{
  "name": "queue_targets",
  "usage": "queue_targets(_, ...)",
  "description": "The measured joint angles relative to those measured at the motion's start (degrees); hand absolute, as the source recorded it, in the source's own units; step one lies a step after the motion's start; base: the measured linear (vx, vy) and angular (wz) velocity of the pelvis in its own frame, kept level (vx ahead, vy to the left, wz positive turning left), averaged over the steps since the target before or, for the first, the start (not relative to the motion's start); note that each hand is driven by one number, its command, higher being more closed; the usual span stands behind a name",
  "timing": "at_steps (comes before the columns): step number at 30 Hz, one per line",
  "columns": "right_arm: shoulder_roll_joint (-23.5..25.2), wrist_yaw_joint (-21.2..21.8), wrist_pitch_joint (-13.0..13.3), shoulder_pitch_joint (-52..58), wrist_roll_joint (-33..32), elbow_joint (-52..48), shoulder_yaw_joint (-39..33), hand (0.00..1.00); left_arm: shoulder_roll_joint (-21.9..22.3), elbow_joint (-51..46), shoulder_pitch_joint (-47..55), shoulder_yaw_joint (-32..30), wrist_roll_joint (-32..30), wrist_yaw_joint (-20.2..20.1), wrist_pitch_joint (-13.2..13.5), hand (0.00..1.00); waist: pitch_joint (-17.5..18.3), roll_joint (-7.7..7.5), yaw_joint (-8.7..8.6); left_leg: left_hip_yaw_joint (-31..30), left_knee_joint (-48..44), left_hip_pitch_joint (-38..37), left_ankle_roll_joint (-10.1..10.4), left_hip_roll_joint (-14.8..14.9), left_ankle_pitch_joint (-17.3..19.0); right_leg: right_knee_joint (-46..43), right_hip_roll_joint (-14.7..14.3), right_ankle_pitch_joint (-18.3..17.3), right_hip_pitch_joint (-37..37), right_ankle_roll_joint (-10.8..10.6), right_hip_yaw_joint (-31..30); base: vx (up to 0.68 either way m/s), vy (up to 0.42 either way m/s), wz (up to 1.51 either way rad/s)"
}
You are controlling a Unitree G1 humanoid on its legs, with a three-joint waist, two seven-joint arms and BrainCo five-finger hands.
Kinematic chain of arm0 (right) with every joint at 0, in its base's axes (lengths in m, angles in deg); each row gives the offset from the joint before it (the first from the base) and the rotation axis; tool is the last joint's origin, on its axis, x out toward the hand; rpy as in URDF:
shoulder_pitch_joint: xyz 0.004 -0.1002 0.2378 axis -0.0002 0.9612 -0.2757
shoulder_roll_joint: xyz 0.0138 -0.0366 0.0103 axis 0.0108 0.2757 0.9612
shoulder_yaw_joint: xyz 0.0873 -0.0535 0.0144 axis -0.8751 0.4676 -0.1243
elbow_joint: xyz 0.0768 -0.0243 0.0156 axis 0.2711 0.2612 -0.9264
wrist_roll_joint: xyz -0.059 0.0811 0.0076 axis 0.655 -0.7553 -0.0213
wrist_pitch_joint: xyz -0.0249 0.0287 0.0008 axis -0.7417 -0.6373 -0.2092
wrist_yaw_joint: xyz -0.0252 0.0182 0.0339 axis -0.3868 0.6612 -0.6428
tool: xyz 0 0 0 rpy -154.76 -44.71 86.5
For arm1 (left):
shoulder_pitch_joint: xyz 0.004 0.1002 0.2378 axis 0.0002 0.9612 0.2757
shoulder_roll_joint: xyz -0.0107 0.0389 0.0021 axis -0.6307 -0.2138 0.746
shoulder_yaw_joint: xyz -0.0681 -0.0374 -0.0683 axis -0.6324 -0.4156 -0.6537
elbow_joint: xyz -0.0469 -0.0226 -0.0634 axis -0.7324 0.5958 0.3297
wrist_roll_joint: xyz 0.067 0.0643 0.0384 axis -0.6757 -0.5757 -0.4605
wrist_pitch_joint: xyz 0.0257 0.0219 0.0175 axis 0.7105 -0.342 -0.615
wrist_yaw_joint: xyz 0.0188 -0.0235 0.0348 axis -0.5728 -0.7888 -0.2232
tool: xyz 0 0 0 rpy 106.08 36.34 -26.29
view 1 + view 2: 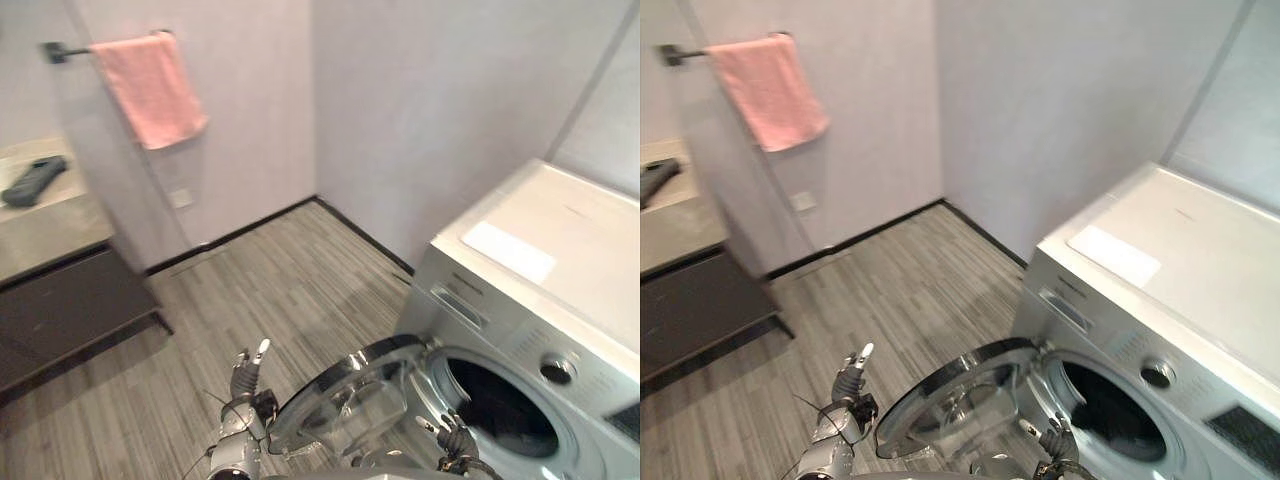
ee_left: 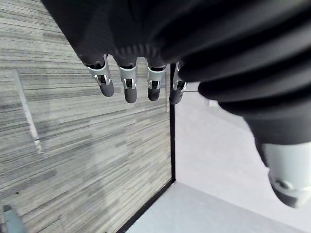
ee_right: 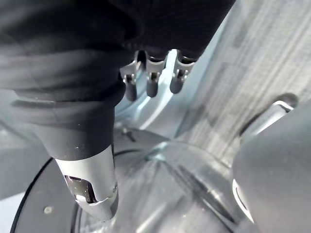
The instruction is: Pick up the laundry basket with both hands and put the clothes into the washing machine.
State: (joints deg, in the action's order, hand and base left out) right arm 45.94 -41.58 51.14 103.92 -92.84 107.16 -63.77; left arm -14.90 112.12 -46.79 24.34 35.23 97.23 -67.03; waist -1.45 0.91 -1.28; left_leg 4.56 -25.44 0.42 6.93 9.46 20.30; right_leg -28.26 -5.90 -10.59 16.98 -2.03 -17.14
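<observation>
The washing machine (image 1: 540, 290) stands at my right against the wall. Its round glass door (image 1: 350, 395) is swung wide toward me and the dark drum (image 1: 500, 405) is open to view; I can make out dark clothes inside it.

My left robot hand (image 1: 245, 378) is raised over the floor (image 1: 280, 270) just left of the door, its fingers (image 2: 129, 85) straight and loosely spread, holding nothing. My right robot hand (image 1: 455, 440) hangs between the door and the mouth of the drum, fingers relaxed and apart, likewise empty. Where the laundry basket is I cannot tell, and neither robot hand has it.

I judge the task to be near its end. The machine is open and the clothes are in the drum; only closing the door is left to do.

As for writing, I can read none. The pale patch (image 1: 508, 250) on the machine's top looks blank, and any marks around the knob (image 1: 556, 370) on the front panel are too small to make out. The pink towel (image 1: 150, 88) on the wall rail carries no print that I can see.
</observation>
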Motion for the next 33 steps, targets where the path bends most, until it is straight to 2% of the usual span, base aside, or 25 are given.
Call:
queue_targets(1, 0.09, 0.0, -0.04, 0.0, 0.08, 0.14, 0.03, 0.0, 0.0, 0.07, 0.27, -0.51, 0.37, 0.02, -0.02, 0.0, -0.28, -0.38, 0.35, 2.41, 0.35, -1.05, -0.54, -0.41, 0.27, -1.04, 2.79, 0.73, 0.83, 1.17, 4.33, -0.14, 0.256, -1.71)
queue_targets(2, 0.0, 0.1, -0.02, 0.05, 0.71, 0.73, 0.13, 0.0, -0.08, 0.0, 1.38, -1.37, 1.19, -0.05, 0.05, 0.0, -0.56, -0.92, 0.5, 7.51, 1.03, -3.1, -2.45, -0.83, 1.31, -6.08, 8.49, 0.14, 2.43, 2.04, 15.44, -0.11, 0.212, -1.55)
queue_targets(3, -0.37, 0.12, 0.07, -0.01, 2.16, 2.24, 0.18, 0.0, 0.07, 0.49, 2.56, -2.94, 1.99, -0.16, 0.03, 0.0, -0.46, -1.35, 0.29, 11.19, 2.04, -5.84, -3.04, -1.54, 1.7, -13.98, 13.77, -3.7, 2.3, 2.85, 26.32, -0.06, 0.092, -1.45)
queue_targets(4, -0.47, 0.24, 0.11, 0.02, 2.6, 2.92, 0.22, 0.0, 0.08, 0.84, 3.13, -3.3, 2.12, -0.18, 0.04, 0.0, -0.4, -1.34, 0.26, 13.1, 2.85, -7.15, -3.04, -1.94, 1.7, -16.83, 15.97, -4.91, 1.61, 3.79, 30.93, 0.06, 0.073, -1.95)
queue_targets(5, -1.93, 1.36, 0.32, -1.12, 4.74, 5.73, 0.54, 0.0, 0.09, 2.29, 4.17, -7.01, 2.93, -0.85, -0.01, 0.0, 0.26, -2.25, 0.91, 19.2, 3.36, -8.39, -3.1, -3.3, 1.77, -14.59, 17.49, -5.53, 1.47, 7.19, 40.02, 0.06, 0.085, -1.98)
queue_targets(6, -2.75, 1.51, 0.37, -1.92, 5.54, 6.78, 0.71, 0.0, -0.28, 3.59, 4.14, -9.13, 3.7, -1.26, -0.03, 0.0, 0.78, -0.44, 1.55, 21.17, 4.47, -8.58, -3.84, -2.86, 1.3, -11.56, 15.49, -4.2, 1.68, 9.41, 40.33, 0.06, 0.088, -2.28)
queue_targets(7, -3.43, 1.51, 0.44, -2.62, 6.23, 7.77, 0.77, 0.0, -0.19, 5.11, 4.27, -11.33, 4.3, -1.42, 0.03, 0.0, 1.33, 1.23, 2.3, 22.83, 6.34, -8.55, -4.17, -1.8, -0.05, -6.47, 12.27, -2.54, 1.46, 10.8, 40.03, 0.05, -0.013, -1.83)
queue_targets(8, -4.94, 1.37, 0.33, -4.68, 6.69, 9.86, 0.51, 0.0, 0.22, 8.73, 4.68, -14.14, 5.57, -1.69, 0.54, 0.0, 1.73, 3.38, 1.71, 25.31, 9.2, -8.36, -3.52, -0.71, -2.57, -9.08, 14.23, -6.17, 0.73, 11.41, 44.94, 0.12, -0.03, -1.49)
queue_targets(9, -5.43, 1.39, 0.44, -5.32, 6.81, 11.73, 0.52, 0.0, -0.49, 11.45, 4.23, -14.03, 6.51, -1.76, 0.71, 0.0, 2.24, 1.87, 0.94, 26.02, 9.41, -8.46, -3.45, -2.68, -3.52, -10.31, 18.69, -7.61, -1.0, 9.54, 48.7, 0.16, -0.083, -1.45)
queue_targets(10, -5.79, 1.43, 0.24, -6.76, 7.13, 15.23, 0.68, 0.0, -1.89, 15.58, 3.15, -13.96, 6.89, -2.27, 0.52, 0.0, 1.85, 2.13, 0.99, 26.1, 8.08, -7.81, -3.33, -3.31, -3.63, -4.83, 17.35, -8.99, -2.86, 6.6, 47.82, 0.12, -0.057, -1.02)
queue_targets(11, -6.38, 1.65, 0.04, -7.63, 7.1, 15.84, 0.46, 0.0, -1.85, 17.89, 2.91, -13.97, 7.14, -2.56, 0.07, 0.0, 1.83, 3.49, 1.24, 26.05, 6.3, -6.91, -3.51, -2.23, -3.76, -2.2, 15.33, -7.12, -3.17, 7.05, 46.76, 0.06, -0.09, -1.35)
queue_targets(12, -7.2, 1.63, 0.04, -8.89, 9.09, 17.46, 0.69, 0.0, -1.61, 21.04, 2.98, -14.0, 7.15, -2.64, -0.55, 0.0, 1.86, 4.04, 2.02, 25.07, 6.04, -4.82, -3.93, -1.98, -3.72, 5.73, 12.26, -2.9, -4.87, 6.6, 43.69, 0.01, -0.065, -1.19)
queue_targets(14, -7.79, 1.66, -0.17, -9.96, 10.38, 20.54, 0.44, 0.0, -1.89, 21.36, 3.46, -14.56, 6.98, -2.38, -0.52, 0.0, 1.86, 4.43, 2.11, 24.29, 7.54, -4.36, -3.94, -2.2, -4.09, 12.84, 10.6, 0.9, -7.93, 6.18, 42.08, -0.01, -0.052, -0.74)
queue_targets(16, -9.16, 2.11, -0.31, -10.22, 12.01, 21.28, 0.8, 0.0, -3.05, 21.31, 2.59, -16.94, 6.63, -2.11, -0.45, 0.0, 1.84, 4.53, 2.04, 20.55, 6.4, -0.11, -3.64, -1.46, -4.29, 20.61, 9.01, 3.59, -11.85, 4.63, 41.62, -0.01, -0.023, -0.13)
queue_targets(17, -9.42, 2.31, -0.33, -10.36, 12.26, 21.66, 1.01, 0.0, -3.29, 21.3, 2.28, -17.73, 6.35, -1.72, -0.42, 0.0, 1.79, 4.41, 2.14, 18.88, 5.93, 1.2, -3.31, -1.33, -4.5, 21.32, 8.83, 4.0, -12.17, 4.61, 41.58, -0.03, 0.004, -0.06)
queue_targets(19, -10.87, 2.66, -0.62, -10.53, 12.91, 22.21, 2.42, 0.0, -3.55, 21.31, 1.64, -20.45, 6.39, -0.41, -0.45, 0.0, 1.65, 4.2, 2.34, 7.23, 6.37, 5.44, -1.33, -2.99, -5.67, 21.48, 8.82, 4.3, -12.17, 4.39, 41.4, -0.03, 0.038, -0.13)
queue_targets(20, -11.05, 2.69, -0.66, -10.54, 13.18, 22.34, 2.47, 0.0, -3.61, 21.3, 1.63, -21.17, 6.39, 0.07, -0.46, 0.0, 1.63, 4.15, 2.35, 4.48, 7.56, 5.61, -0.84, -3.52, -6.18, 21.48, 8.82, 4.31, -12.31, 4.35, 41.27, 0.02, 0.087, -0.1)
queue_targets(21, -11.34, 2.68, -0.73, -10.47, 13.56, 22.48, 2.42, 0.0, -3.79, 21.17, 1.51, -22.31, 6.32, 0.82, -0.46, 0.0, 1.61, 4.14, 2.17, 1.28, 10.33, 5.49, -1.26, -3.77, -8.62, 21.48, 8.84, 4.3, -12.66, 3.92, 41.3, 0.04, 0.093, -0.02)
queue_targets(22, -11.59, 2.68, -0.75, -10.35, 13.68, 22.48, 2.39, 0.0, -3.83, 21.03, 1.29, -22.76, 6.32, 1.39, -0.46, 0.0, 1.6, 4.16, 2.15, 0.53, 11.9, 5.26, -1.47, -3.71, -10.43, 21.46, 8.86, 4.3, -12.8, 3.7, 41.42, 0.06, 0.135, 0.04)
queue_targets(23, -12.01, 2.66, -0.94, -10.24, 14.24, 22.48, 2.3, 0.0, -3.95, 20.46, 0.87, -23.31, 5.75, 2.47, -0.45, 0.0, 1.6, 4.23, 2.19, -0.13, 14.8, 4.75, -1.72, -3.6, -14.43, 21.33, 8.87, 4.27, -12.88, 3.13, 41.71, 0.06, 0.159, 0.12)
queue_targets(26, -12.1, 2.63, -1.17, -10.28, 15.26, 22.44, 1.63, 0.0, -4.63, 17.62, -0.16, -25.31, 3.76, 4.02, -0.42, 0.0, 1.72, 3.66, 2.19, -0.47, 21.49, 2.45, -4.09, -5.47, -15.97, 21.89, 10.38, 5.03, -12.72, 1.4, 42.06, 0.09, 0.207, 0.14)
queue_targets(30, -10.87, 2.69, -1.17, -10.27, 15.08, 22.44, 0.61, 0.0, -6.71, 16.67, -0.32, -27.51, 1.82, 6.16, -0.41, 0.0, 1.52, 3.34, 2.16, 0.09, 23.32, 1.19, -4.31, -7.58, -16.39, 26.63, 11.48, 8.18, -15.37, -0.4, 41.98, 0.1, 0.166, 0.02)
queue_targets(33, -10.75, 3.01, -1.17, -10.02, 15.17, 22.45, 0.57, 0.0, -7.85, 16.2, -0.14, -29.13, 1.91, 6.31, -0.32, 0.0, 1.46, 3.51, 2.25, 0.42, 23.56, -0.74, -4.29, -8.9, -16.36, 29.8, 12.13, 9.69, -18.4, -1.18, 41.71, 0.09, 0.104, -0.03)
